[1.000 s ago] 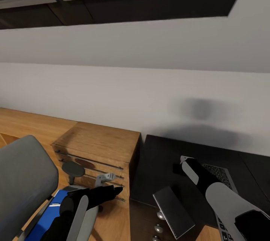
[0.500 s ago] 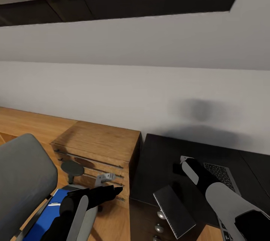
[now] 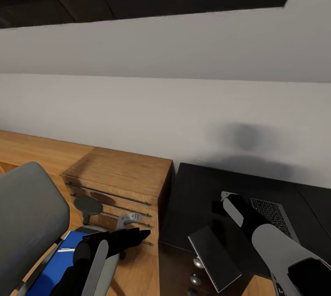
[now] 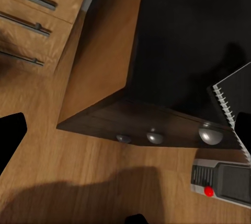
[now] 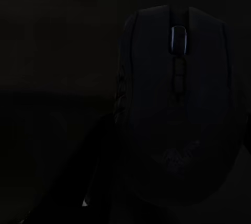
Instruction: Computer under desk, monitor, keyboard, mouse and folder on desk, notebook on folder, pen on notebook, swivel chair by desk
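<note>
While low over the desk (image 3: 193, 194), the right end effector (image 3: 219, 204) holds the mouse (image 5: 175, 109).

Both arms forward — left claw (image 3: 138, 234), right claw (image 3: 220, 201) low.

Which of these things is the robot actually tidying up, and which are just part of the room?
Part of the job:
- black-topped desk
- dark grey keyboard
- black mouse
- thin grey spiral-edged notebook
- bright blue folder
- grey upholstered swivel chair
- light grey computer tower

Just there:
- light-wood drawer cabinet
- white sloped wall
</note>
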Motion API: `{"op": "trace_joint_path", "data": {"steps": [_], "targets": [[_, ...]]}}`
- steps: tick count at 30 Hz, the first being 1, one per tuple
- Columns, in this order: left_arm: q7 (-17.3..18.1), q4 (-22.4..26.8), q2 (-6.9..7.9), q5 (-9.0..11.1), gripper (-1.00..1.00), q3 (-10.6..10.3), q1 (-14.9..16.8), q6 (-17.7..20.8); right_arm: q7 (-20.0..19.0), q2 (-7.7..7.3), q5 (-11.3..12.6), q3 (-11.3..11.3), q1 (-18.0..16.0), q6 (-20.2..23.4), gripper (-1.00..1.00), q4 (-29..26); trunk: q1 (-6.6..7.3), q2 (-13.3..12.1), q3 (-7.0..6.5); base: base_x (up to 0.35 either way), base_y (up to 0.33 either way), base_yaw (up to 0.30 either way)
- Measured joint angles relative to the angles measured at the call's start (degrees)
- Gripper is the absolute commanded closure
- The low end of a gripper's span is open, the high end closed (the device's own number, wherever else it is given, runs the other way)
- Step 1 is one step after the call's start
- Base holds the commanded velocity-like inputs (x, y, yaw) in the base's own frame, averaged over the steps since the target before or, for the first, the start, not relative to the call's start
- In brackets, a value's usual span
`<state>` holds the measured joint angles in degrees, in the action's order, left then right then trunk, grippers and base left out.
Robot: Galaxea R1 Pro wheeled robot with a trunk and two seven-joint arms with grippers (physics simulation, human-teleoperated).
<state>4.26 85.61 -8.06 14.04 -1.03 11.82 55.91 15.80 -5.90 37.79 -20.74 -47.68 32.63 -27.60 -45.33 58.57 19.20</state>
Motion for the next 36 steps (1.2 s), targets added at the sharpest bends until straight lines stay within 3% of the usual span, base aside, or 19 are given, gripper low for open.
{"op": "trace_joint_path", "data": {"steps": [10,26,35,36], "targets": [[0.0,-0.06,0.0,0.01,-1.0,0.0,0.0,0.0,0.07,0.0,0.0,-0.03,0.0,0.0,1.0,-0.03,0.0,0.0,0.0,0.0,0.0,0.0],[0.0,-0.06,0.0,-0.01,-1.0,0.0,0.0,0.0,0.07,0.06,-0.06,-0.04,0.0,-0.05,1.0,-0.05,-3.51,6.41,2.87,0.0,0.0,0.0],[0.0,-0.06,0.0,0.0,-1.0,0.0,0.0,0.0,0.15,0.08,-0.08,-0.04,0.0,-0.06,1.0,-0.06,-3.52,6.42,2.88,0.0,0.0,0.0],[0.0,-0.06,0.0,0.0,-1.0,0.0,0.0,0.0,0.15,0.08,-0.08,-0.05,0.0,-0.06,-1.0,-0.06,-3.52,6.42,2.88,0.0,0.0,0.0]]}}
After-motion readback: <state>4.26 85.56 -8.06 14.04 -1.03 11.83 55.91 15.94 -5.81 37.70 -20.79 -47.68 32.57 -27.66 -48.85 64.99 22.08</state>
